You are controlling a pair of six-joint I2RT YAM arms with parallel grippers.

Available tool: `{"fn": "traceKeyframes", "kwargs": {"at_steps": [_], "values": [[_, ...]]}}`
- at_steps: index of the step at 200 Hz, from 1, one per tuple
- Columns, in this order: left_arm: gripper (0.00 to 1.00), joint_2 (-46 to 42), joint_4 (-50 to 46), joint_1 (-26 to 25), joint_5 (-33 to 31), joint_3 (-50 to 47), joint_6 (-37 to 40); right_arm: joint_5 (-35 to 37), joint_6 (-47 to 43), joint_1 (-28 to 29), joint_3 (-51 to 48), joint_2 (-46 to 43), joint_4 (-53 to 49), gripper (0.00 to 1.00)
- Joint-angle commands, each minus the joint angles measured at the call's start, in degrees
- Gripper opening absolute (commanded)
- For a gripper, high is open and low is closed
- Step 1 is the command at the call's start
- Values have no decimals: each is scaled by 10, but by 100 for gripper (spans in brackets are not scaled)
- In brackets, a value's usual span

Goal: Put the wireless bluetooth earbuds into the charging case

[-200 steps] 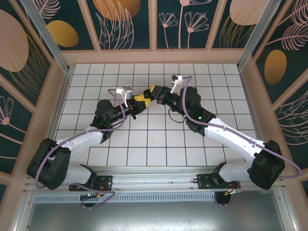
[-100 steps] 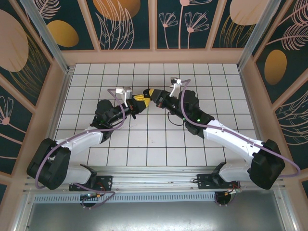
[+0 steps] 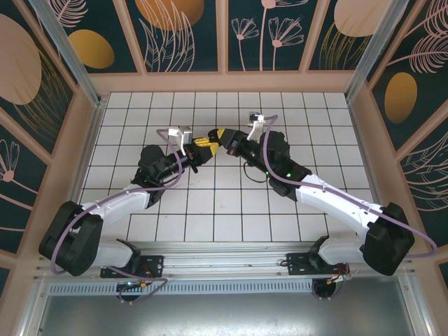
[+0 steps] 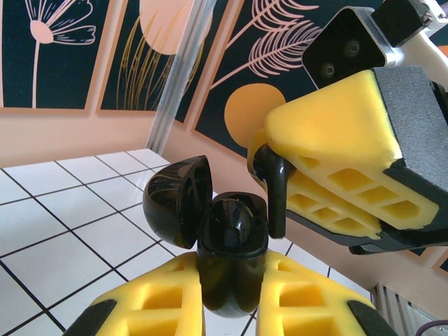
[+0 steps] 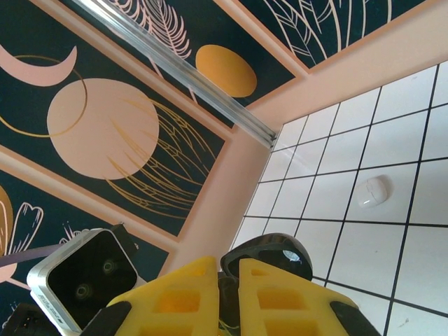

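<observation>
My left gripper point(image 3: 201, 144) point(image 4: 231, 273) is shut on the black charging case point(image 4: 229, 241), upright between its yellow fingers point(image 4: 150, 297). The case's lid point(image 4: 176, 201) hangs open to the left. My right gripper point(image 3: 222, 134) point(image 5: 227, 280) meets it from the right, shut on one black earbud point(image 4: 273, 189). The bud's stem points down, right beside the case's open mouth at its right rim. In the right wrist view the bud is a dark sliver point(image 5: 228, 301) between the pads, with the open lid point(image 5: 269, 255) just beyond. I cannot make out a second bud.
A small white rounded reflection point(image 5: 371, 190) lies on a floor tile beyond the case. The white tiled floor point(image 3: 231, 210) is ringed by peach walls point(image 3: 224, 82). Both arms cross the middle of the floor, fingertips nearly touching above it.
My right gripper has moved a little left with the earbud, closing on the case, and is still moving slowly. The left gripper has stayed put with the case.
</observation>
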Motion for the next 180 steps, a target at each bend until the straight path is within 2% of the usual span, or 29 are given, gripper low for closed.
{"fn": "traceKeyframes", "kwargs": {"at_steps": [1, 85, 180], "values": [[3, -11, 29, -5, 7, -2, -4, 20, -2, 3, 20, -9, 28, 11], [3, -18, 27, -5, 7, -8, -4, 18, -17, 2, 47, 11, 14, 11], [3, -29, 24, -5, 7, -4, -4, 15, -10, 2, 18, 20, 10, 11]]}}
